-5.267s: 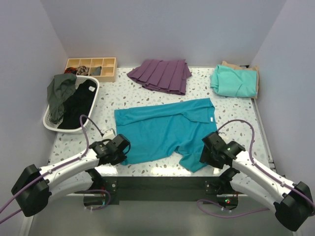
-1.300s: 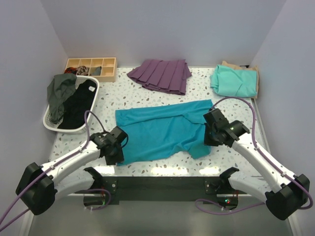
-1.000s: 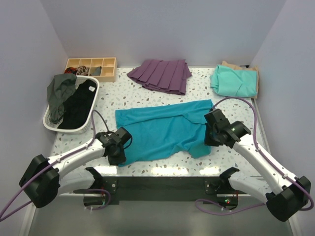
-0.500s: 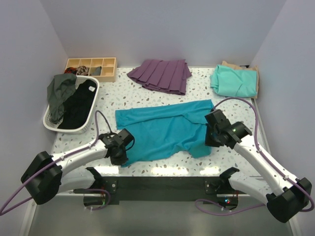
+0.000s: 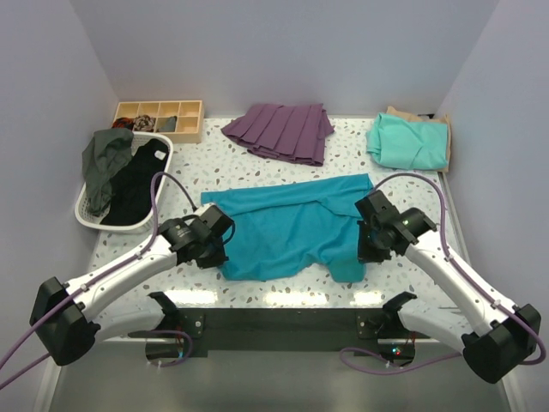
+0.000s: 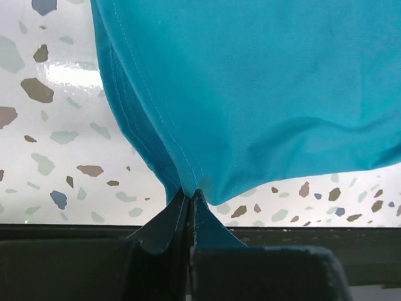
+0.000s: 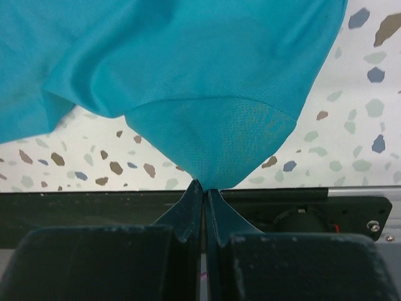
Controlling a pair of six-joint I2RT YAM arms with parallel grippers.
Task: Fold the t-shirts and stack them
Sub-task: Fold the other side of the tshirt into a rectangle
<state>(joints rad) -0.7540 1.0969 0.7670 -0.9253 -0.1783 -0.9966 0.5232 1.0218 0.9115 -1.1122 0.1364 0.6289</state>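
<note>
The left tool and right tool each clench the teal shirt by its nearest edge. The fold is beginning, and next they likely carry it forward together.

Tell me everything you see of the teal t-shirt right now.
The teal t-shirt is deep blue-green, soft knit with a stitched hem, lying wrinkled and partly folded across the middle of the speckled table. Its near left corner is pinched in the shut left gripper, its near right corner in the shut right gripper, both raised slightly.
</note>
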